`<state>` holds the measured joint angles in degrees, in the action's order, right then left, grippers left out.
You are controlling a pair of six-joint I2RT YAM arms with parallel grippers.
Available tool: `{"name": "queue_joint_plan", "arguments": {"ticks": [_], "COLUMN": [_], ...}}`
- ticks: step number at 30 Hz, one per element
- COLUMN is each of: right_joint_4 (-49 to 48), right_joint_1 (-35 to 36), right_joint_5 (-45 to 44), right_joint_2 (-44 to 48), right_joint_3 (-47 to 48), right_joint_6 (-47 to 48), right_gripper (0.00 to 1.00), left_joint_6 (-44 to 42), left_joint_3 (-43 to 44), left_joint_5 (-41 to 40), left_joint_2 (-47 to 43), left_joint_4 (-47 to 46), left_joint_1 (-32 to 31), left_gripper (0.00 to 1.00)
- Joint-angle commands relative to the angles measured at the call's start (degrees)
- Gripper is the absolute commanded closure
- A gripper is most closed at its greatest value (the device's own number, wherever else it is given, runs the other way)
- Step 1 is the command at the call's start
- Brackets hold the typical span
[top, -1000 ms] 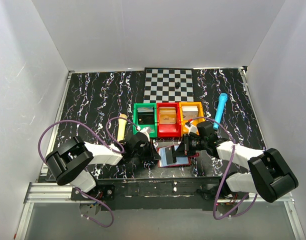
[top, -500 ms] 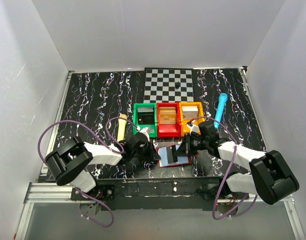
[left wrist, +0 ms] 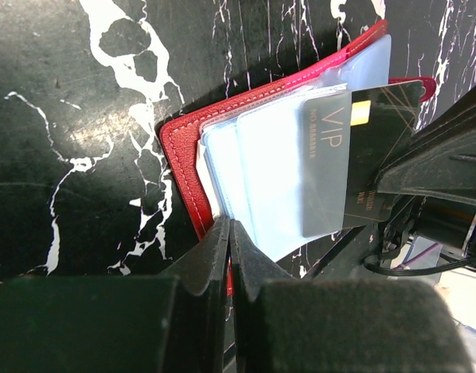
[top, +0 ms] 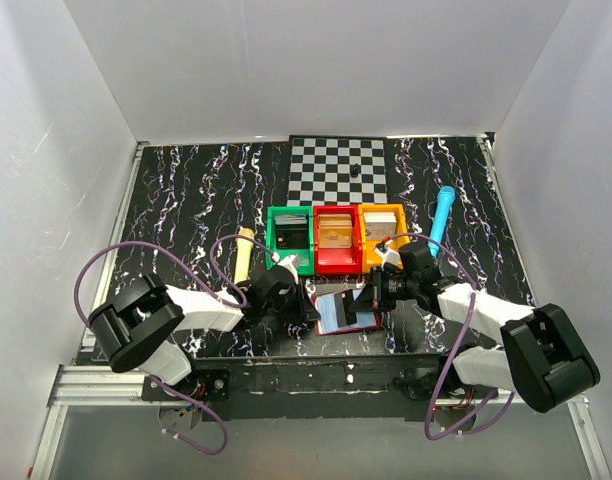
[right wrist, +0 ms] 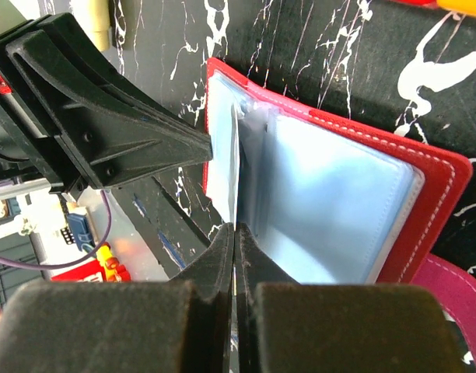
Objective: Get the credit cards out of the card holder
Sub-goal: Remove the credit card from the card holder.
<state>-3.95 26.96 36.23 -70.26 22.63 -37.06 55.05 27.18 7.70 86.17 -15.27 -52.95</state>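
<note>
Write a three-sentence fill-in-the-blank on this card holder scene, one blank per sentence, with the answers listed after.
The black plastic card sticking out of the open dark red bifold card holder bears the gold letters ____. The left end effector clamps the holder's edge, and the right end effector is shut on the black ____. The red plastic bin stands between a green plastic bin and an ____ one.
Missing words: VIP; card; orange.
</note>
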Motion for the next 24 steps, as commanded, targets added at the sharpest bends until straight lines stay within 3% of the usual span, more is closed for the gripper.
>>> {"name": "queue_joint_plan", "arguments": {"ticks": [1,9,16,19,24], "right_joint_4": [1.83,3.86,12.11,16.24,24.41], "right_joint_1": [-0.68,-1.21,-1.56,-1.47,-1.56], "right_joint_5": [0.78,-0.54,-3.0,-3.44,-6.07], "right_joint_2": [2.14,3.46,10.04,13.38,18.39], "right_joint_3": [0.13,0.04,1.8,3.38,7.07], "right_joint_6": [1.99,3.57,4.27,5.33,7.7], "right_gripper": [0.99,0.99,0.99,0.99,0.99], "left_joint_6": [-2.31,-2.49,-4.33,-5.47,-7.14], "left_joint_3": [-2.31,-2.66,-1.52,-0.73,1.11], "left_joint_5": [-2.43,-2.26,-2.08,-1.82,0.46], "left_joint_2": [-1.71,-3.2,-6.1,-7.5,-12.07], "left_joint_4": [6.57,6.13,8.06,8.68,9.11], "left_joint_1": [0.21,0.21,0.21,0.21,0.21], "left_gripper": [1.0,1.0,0.98,0.81,0.44]}}
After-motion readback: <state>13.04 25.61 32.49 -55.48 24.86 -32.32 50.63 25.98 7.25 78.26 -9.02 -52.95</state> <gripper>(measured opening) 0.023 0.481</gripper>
